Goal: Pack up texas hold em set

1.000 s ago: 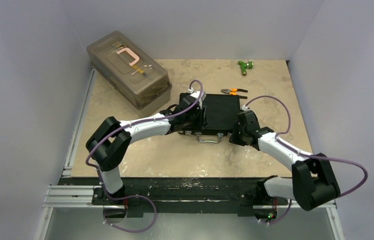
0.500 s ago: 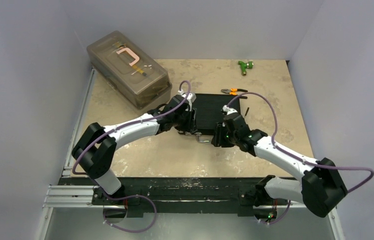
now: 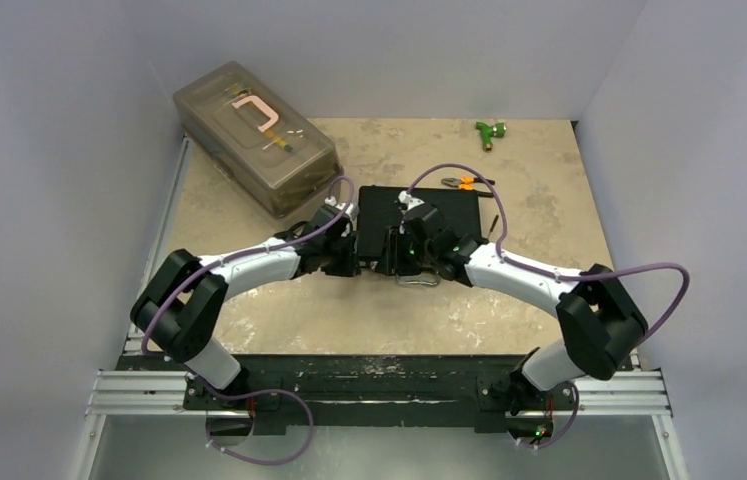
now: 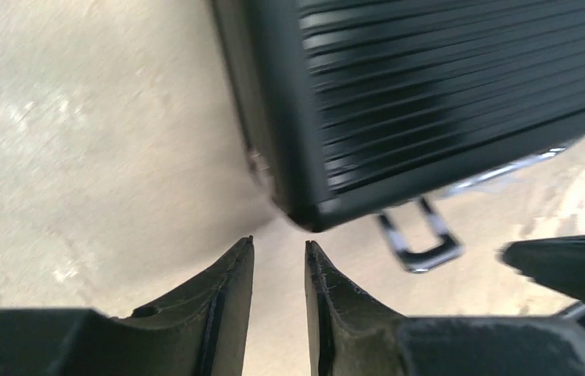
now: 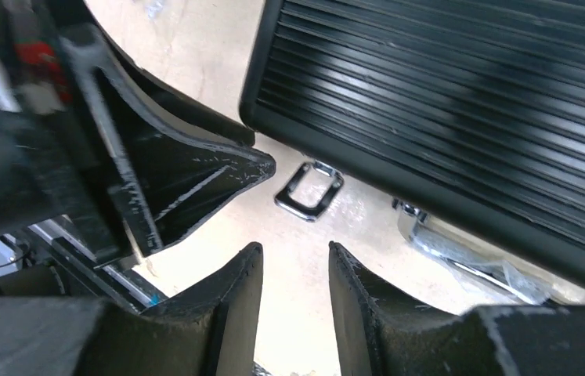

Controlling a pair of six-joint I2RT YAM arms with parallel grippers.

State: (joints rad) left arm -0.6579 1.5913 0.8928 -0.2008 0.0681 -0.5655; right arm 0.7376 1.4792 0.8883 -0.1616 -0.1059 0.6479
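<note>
The black ribbed briefcase (image 3: pixel 429 205) lies shut in the middle of the table, with its silver handle (image 3: pixel 417 281) at its near edge. No chips, cards or dice show. My left gripper (image 3: pixel 342 258) is at the case's near-left corner, slightly open and empty. The left wrist view shows the case corner (image 4: pixel 430 94) just ahead of the fingertips (image 4: pixel 279 243), and a flipped-out silver latch loop (image 4: pixel 422 239). My right gripper (image 3: pixel 396 252) is slightly open and empty, just off the near edge. The right wrist view shows the case (image 5: pixel 469 102), the latch loop (image 5: pixel 309 189) ahead of its gripper (image 5: pixel 295 249), and the handle (image 5: pixel 449 247).
A large translucent grey-brown box (image 3: pixel 254 135) stands at the back left. Orange-handled pliers (image 3: pixel 468 183) lie just behind the case. A green tool (image 3: pixel 490 131) lies at the back right. The two grippers are close together; the left one (image 5: pixel 171 172) fills the left of the right wrist view.
Both grippers have moved left along the case's near edge. The right one went from the right corner to left of the handle. The case has stayed where it was.
</note>
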